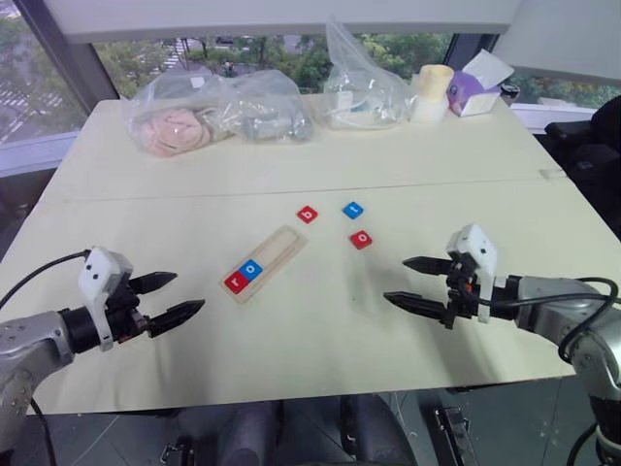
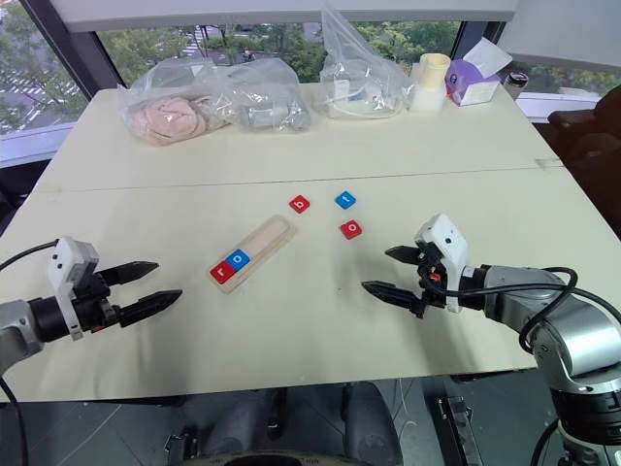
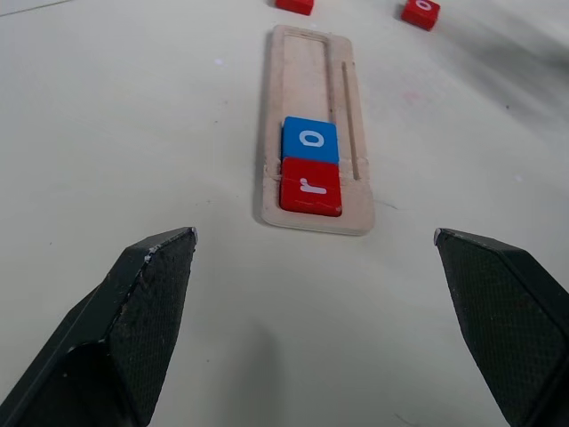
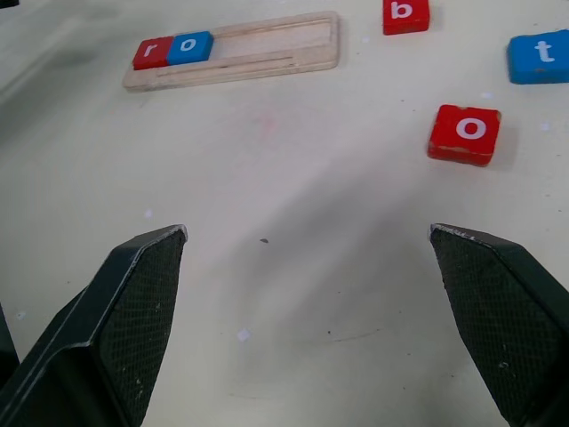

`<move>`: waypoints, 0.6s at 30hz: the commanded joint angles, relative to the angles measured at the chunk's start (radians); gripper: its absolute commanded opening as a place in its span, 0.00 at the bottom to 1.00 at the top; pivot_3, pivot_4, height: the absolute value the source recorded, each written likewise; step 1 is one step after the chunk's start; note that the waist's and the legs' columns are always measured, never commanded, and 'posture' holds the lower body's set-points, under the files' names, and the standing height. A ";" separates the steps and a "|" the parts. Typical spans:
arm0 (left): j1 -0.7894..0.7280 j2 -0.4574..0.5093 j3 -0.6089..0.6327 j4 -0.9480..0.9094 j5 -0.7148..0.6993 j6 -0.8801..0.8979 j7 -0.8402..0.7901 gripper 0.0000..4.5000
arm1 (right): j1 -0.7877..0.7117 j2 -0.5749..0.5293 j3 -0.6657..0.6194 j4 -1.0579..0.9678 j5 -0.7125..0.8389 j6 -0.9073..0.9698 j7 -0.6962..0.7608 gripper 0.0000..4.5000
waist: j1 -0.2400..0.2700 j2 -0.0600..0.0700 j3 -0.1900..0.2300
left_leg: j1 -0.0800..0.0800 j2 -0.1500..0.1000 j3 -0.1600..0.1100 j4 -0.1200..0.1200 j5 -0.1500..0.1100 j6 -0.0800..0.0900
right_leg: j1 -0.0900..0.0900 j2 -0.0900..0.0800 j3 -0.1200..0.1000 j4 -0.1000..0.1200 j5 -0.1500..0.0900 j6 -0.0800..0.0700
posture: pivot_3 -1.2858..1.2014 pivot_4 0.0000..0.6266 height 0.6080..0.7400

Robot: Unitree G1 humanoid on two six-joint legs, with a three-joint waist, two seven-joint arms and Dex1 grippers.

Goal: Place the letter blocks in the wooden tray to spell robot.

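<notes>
You are looking at a matt, cream-coloured table, smooth, with a faint seam across it and small specks near the grippers. The wooden tray is pale bare wood, unvarnished, its grain faint and its edges a little rough. In it lie 2 letter blocks, the red r and the blue o, smooth with a slight sheen like painted wood or plastic; the loose red o looks the same. The left gripper's fingers and the right gripper's fingers are black with a finely knurled, matt inner face. At the far side, 3 clear plastic bags are glossy and crinkled.
</notes>
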 commanded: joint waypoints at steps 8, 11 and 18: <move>-0.004 0.013 0.040 -0.045 -0.017 0.020 0.040 1.00 | -0.046 -0.009 0.019 0.019 -0.001 -0.030 0.010 1.00 | 0.000 0.000 0.000 | 0.000 0.000 0.000 0.000 0.000 0.000 | 0.000 0.000 0.000 0.000 0.000 0.000 | 0.52 0.24 1.00; -0.007 0.015 0.045 -0.047 -0.021 0.027 0.043 1.00 | -0.050 -0.009 0.024 0.022 -0.001 -0.034 0.009 1.00 | 0.000 0.000 0.000 | 0.000 0.000 0.000 0.000 0.000 0.000 | 0.000 0.000 0.000 0.000 0.000 0.000 | 0.52 0.24 1.00; -0.046 0.040 0.045 -0.029 -0.002 0.024 0.048 1.00 | -0.057 -0.011 0.029 0.027 -0.010 -0.039 0.006 1.00 | 0.001 0.000 0.000 | 0.000 0.000 0.000 0.000 0.000 0.000 | 0.000 0.000 0.000 0.000 0.000 0.000 | 0.52 0.24 1.00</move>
